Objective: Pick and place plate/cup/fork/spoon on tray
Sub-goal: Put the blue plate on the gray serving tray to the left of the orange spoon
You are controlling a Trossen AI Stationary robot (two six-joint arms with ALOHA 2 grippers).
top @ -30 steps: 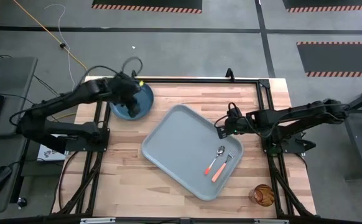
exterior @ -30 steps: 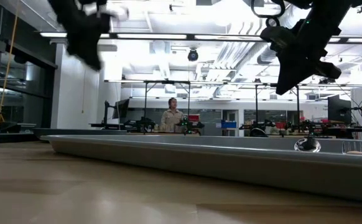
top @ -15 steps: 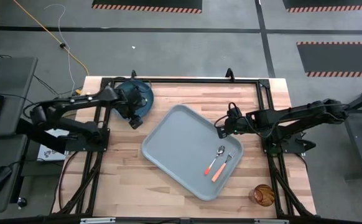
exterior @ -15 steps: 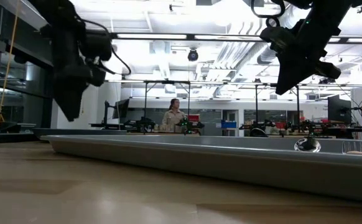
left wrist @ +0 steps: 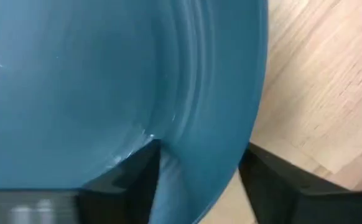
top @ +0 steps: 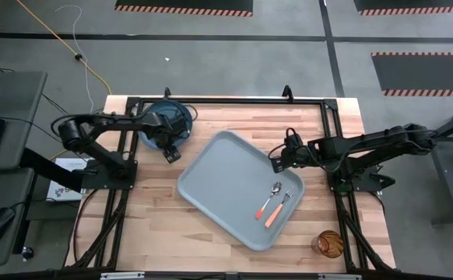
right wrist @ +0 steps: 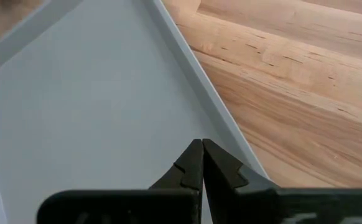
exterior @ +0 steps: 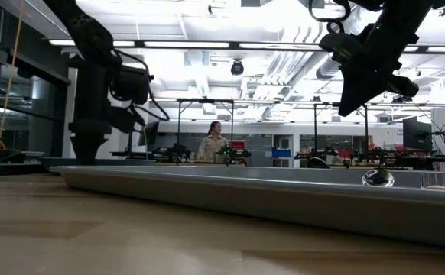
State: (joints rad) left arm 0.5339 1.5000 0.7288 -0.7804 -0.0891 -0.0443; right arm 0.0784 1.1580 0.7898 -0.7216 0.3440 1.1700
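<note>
The dark teal plate [top: 168, 118] lies on the table at the far left. My left gripper [top: 170, 151] is open and low at the plate's near right rim [left wrist: 218, 124]. One finger [left wrist: 131, 180] is over the plate's inside and the other [left wrist: 274, 180] is outside it, over the wood. My right gripper [top: 275, 165] is shut and empty above the far right edge of the grey-blue tray [top: 226, 175]. The spoon [top: 272, 198] and the fork [top: 279, 208] lie side by side on the tray. The amber cup [top: 328, 243] stands on the table at the near right. My left gripper straddles the plate's rim [left wrist: 218, 124] from above, one finger inside and one outside, across the rim. I cannot tell whether the fingers touch the plate. The plate lies flat on the table.
A black frame [top: 226, 101] runs along the table's far edge and sides. The wood between the plate and the tray is bare. A person stands far off in the room behind the table in the low view [exterior: 211, 141].
My left gripper has moved from over the plate toward the table's near edge and gone down to the plate's near right rim.
</note>
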